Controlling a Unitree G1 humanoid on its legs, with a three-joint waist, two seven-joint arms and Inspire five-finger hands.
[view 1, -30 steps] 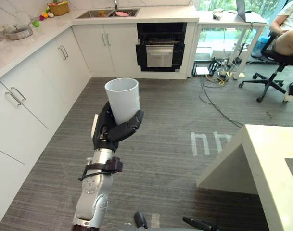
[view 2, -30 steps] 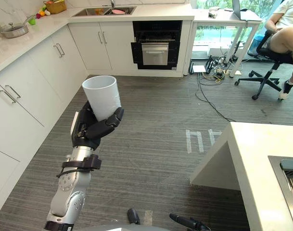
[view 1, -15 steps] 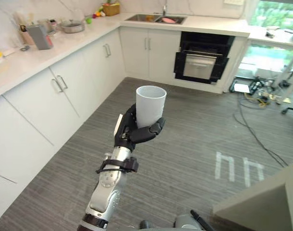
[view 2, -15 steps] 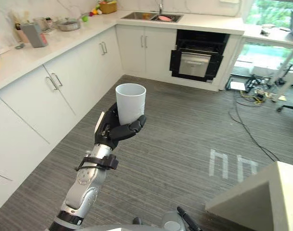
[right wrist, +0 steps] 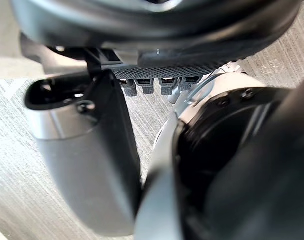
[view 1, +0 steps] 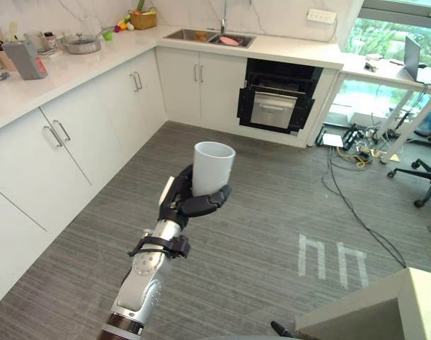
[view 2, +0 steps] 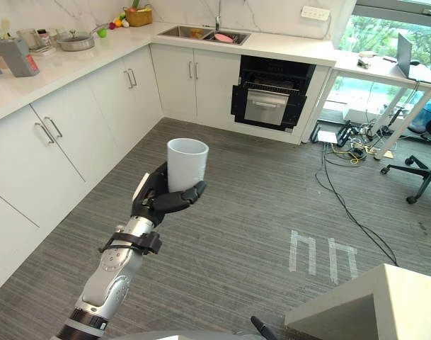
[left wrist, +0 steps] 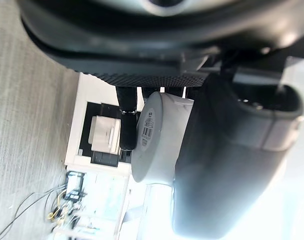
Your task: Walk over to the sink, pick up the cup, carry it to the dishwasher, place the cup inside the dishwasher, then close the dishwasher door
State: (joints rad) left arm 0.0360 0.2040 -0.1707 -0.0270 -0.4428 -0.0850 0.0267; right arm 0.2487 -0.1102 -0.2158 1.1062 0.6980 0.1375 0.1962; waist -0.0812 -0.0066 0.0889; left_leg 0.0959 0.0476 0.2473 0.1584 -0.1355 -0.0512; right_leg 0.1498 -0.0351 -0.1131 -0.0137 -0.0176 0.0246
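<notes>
A plain white cup [view 1: 214, 166] stands upright in my left hand [view 1: 181, 204], whose dark fingers and thumb curl round its lower half. I hold it out in front of me at mid-height above the grey wood floor. The left wrist view has the cup's side pressed against the palm. The dishwasher [view 1: 275, 105], black with its front open, sits under the far counter, well beyond the cup. The sink [view 1: 207, 35] is set in the counter to its left. My right hand [right wrist: 156, 30] hangs by my side with relaxed fingers, holding nothing.
White cabinets [view 1: 73, 134] line the left side, with a pot [view 1: 79, 44] and a fruit basket [view 1: 142, 18] on the counter. A desk with cables [view 1: 357, 152] and an office chair [view 1: 427, 177] stand at the right. A pale counter corner [view 1: 374, 319] juts in at lower right.
The camera has swung, so the whole kitchen has shifted in view. The cup stays upright in my left hand, held the same way.
</notes>
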